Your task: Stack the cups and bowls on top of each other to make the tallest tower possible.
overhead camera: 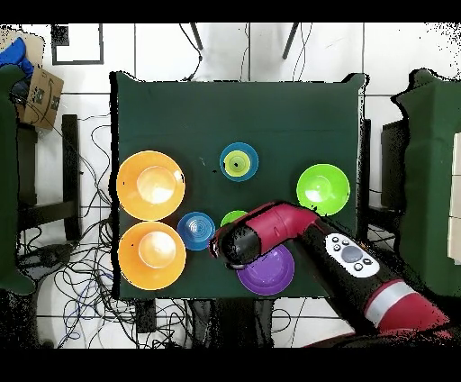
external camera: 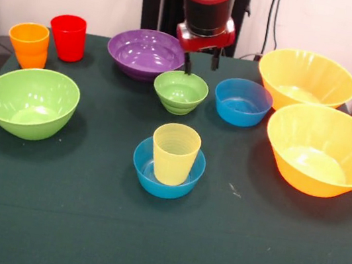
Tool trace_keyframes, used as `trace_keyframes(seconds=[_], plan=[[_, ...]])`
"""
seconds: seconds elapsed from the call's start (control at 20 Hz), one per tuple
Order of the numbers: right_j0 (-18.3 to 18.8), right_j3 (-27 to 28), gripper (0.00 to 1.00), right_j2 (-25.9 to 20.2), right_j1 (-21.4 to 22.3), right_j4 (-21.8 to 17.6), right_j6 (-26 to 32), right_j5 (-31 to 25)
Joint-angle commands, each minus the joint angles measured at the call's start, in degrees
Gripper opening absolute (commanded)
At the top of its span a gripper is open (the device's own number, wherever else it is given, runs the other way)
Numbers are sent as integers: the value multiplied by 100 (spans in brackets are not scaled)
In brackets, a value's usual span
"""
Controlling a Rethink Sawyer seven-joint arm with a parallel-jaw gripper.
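Observation:
My gripper (external camera: 201,62) hangs open just above the far rim of the small green bowl (external camera: 180,92), with nothing between its fingers. In front of that bowl, a pale yellow cup (external camera: 174,153) stands upright inside a small blue bowl (external camera: 149,175). A second small blue bowl (external camera: 242,102) sits right of the green one. The purple bowl (external camera: 145,52) lies left of the gripper. An orange cup (external camera: 29,45) and a red cup (external camera: 68,37) stand at the far left. In the overhead view the arm (overhead camera: 270,230) covers most of the small green bowl (overhead camera: 232,217) and hides the gripper.
Two very large orange bowls (external camera: 307,79) (external camera: 326,150) fill the right side. A large green bowl (external camera: 30,102) sits at the left. The dark green table cloth (external camera: 81,224) reaches the front edge. Cables and chairs surround the table in the overhead view.

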State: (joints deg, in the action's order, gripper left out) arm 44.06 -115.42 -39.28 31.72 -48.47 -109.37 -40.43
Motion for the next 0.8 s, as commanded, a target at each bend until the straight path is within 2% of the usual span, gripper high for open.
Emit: trace_keyframes(seconds=[0.05,0.2,0.35,0.45,0.8], plan=[[-453,-422,100,369,-91,-722,-34,628],[-579,-499,100,466,-44,-919,-131,830],[-807,-374,100,684,-2,-1323,-366,1178],[-883,-307,100,775,22,-1422,-415,1280],[-858,-316,100,828,210,-1227,-168,1341]])
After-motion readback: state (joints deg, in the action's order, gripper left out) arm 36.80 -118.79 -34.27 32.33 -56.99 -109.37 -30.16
